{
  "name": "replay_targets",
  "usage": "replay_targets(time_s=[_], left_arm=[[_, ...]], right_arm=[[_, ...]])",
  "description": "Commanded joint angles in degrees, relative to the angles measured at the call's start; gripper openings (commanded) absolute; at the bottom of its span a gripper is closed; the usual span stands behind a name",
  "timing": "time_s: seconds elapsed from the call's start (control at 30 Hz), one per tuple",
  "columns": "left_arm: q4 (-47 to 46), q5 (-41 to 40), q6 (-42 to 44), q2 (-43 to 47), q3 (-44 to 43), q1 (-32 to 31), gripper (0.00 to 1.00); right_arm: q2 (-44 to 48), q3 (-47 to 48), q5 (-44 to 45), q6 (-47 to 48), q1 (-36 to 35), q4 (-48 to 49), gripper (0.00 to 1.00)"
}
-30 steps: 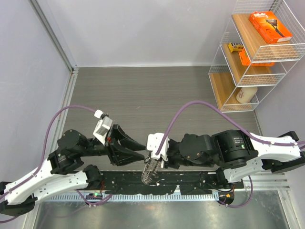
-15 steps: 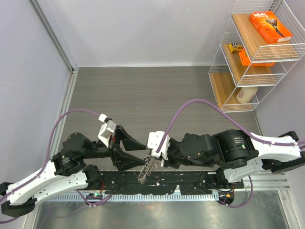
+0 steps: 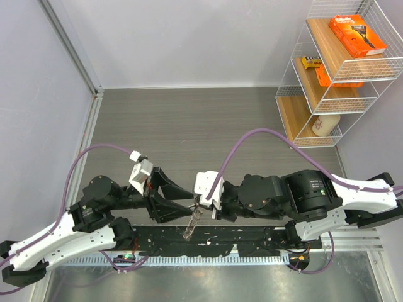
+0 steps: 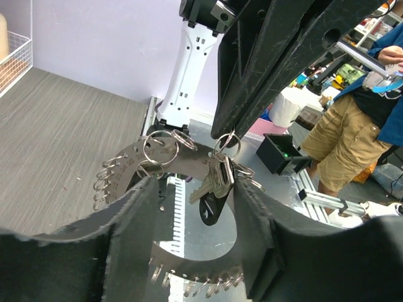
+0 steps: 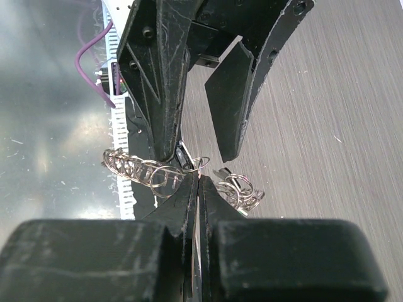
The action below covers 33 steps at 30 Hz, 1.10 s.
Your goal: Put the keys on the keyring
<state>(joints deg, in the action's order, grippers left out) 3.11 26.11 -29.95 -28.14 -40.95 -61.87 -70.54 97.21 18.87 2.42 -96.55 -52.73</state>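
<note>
**Keyring** (image 4: 133, 165): flat, curved silver band, its edge set with small wire loops. It is held in the air between the two arms, over the black rail (image 3: 252, 238) at the near edge of the desk (image 3: 208, 119).

**Keys** (image 4: 216, 180): small bunch, one black-headed. They are hung from a loop directly beneath the tips of the right pincer (image 3: 202, 206).

**Right pincer:** fingers pressed together, with one loop of the keyring pinched at the tips. The band and keys hang below.

**Left pincer** (image 3: 187, 202): spread, with nothing gripped. Its fingers (image 4: 126, 245) are set on either side of the hanging keys. Whether they touch the keys cannot be told.

**Position:** the two pincers are pointed at each other, tips nearly together.
</note>
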Motion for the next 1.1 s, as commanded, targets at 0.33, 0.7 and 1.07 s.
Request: replay_targets(time_s=[0.33, 0.7, 1.07], left_arm=[[-5.1, -1.4, 1.0, 0.0, 0.0, 0.0, 0.0], [-7.2, 0.1, 0.3, 1.2, 0.9, -0.1, 0.0], [-5.9, 0.0, 0.6, 2.3, 1.0, -0.1, 0.0]], right_arm=[[0.5, 2.1, 0.0, -0.9, -0.3, 4.2, 0.06], [5.6, -4.3, -0.1, 0.0, -0.3, 11.2, 0.06], [13.0, -10.7, -0.8, 0.4, -0.3, 21.7, 0.06]])
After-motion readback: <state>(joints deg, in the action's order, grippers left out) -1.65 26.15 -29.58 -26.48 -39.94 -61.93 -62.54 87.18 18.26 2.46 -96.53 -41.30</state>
